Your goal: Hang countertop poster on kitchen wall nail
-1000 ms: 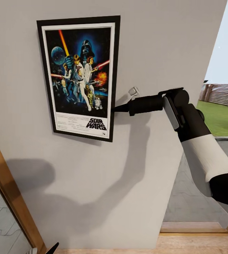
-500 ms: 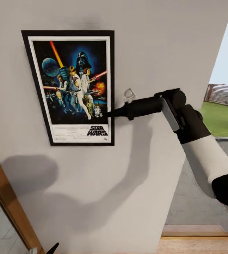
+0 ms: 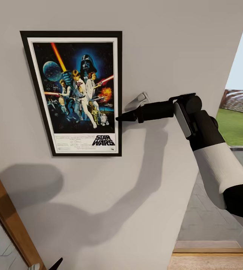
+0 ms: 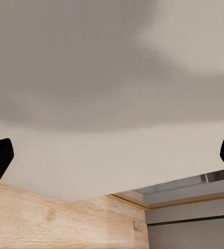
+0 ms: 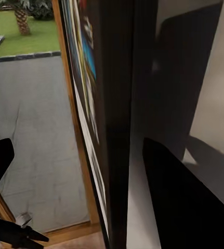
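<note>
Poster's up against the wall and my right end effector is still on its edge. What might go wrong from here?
1. No nail is visible behind the black-framed Star Wars poster, so whether it is hooked cannot be told; letting go may drop it.
2. The right end effector has a finger on each side of the frame's right edge; pulling away sideways could drag the poster crooked.
3. One finger sits between the frame and the pale grey wall, and may scrape on withdrawal.

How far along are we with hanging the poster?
Done: the poster is off the counter and flat against the wall. In hand: the right gripper sits at its right edge, jaws open around the frame. Left: withdraw; the nail is hidden, so hooking is unconfirmed.
</note>
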### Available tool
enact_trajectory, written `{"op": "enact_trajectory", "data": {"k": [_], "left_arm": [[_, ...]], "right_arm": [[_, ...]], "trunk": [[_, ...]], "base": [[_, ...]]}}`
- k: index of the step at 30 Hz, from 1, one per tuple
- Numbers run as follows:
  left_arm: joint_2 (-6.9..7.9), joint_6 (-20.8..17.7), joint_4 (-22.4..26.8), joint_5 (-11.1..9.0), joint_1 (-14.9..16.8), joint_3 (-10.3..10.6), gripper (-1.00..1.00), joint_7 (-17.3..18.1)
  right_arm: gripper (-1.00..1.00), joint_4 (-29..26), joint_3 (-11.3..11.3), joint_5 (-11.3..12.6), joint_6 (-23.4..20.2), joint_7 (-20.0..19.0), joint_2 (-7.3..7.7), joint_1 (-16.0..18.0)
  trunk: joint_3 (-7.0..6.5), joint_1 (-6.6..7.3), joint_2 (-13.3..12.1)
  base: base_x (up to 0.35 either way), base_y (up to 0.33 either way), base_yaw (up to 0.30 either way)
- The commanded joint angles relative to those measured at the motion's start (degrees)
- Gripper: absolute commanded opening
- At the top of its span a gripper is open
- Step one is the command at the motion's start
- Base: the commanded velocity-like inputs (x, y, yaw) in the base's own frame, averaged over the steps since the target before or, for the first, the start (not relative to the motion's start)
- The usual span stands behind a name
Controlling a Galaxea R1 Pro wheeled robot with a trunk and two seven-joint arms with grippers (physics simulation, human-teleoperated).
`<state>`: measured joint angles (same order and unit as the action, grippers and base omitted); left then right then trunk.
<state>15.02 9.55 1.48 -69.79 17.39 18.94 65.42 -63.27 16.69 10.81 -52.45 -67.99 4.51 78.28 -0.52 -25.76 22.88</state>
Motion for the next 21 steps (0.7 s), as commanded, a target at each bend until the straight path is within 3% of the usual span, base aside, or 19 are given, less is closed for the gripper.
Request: {"op": "enact_trajectory", "data": {"k": [1, 6, 21], "left_arm": [[0.01, 0.47, -0.02, -0.35, 0.01, 0.48, 1.00, 0.05], [0.01, 0.57, -0.06, -0.35, 0.01, 0.48, 1.00, 0.05], [0.03, 0.58, -0.05, -0.34, 0.01, 0.48, 1.00, 0.13]], "right_arm": [[1.00, 0.02, 0.10, -0.08, -0.02, 0.05, 0.06, 0.03], [1.00, -0.01, 0.10, -0.08, -0.02, 0.00, 0.06, 0.03], [1.00, -0.02, 0.10, -0.08, -0.02, -0.04, 0.06, 0.03]], "trunk": [[0.03, -0.02, 0.04], [0.03, -0.02, 0.04], [0.03, -0.02, 0.04]], "base": [[0.001, 0.000, 0.000], [-0.049, 0.000, 0.000], [-0.234, 0.000, 0.000]]}}
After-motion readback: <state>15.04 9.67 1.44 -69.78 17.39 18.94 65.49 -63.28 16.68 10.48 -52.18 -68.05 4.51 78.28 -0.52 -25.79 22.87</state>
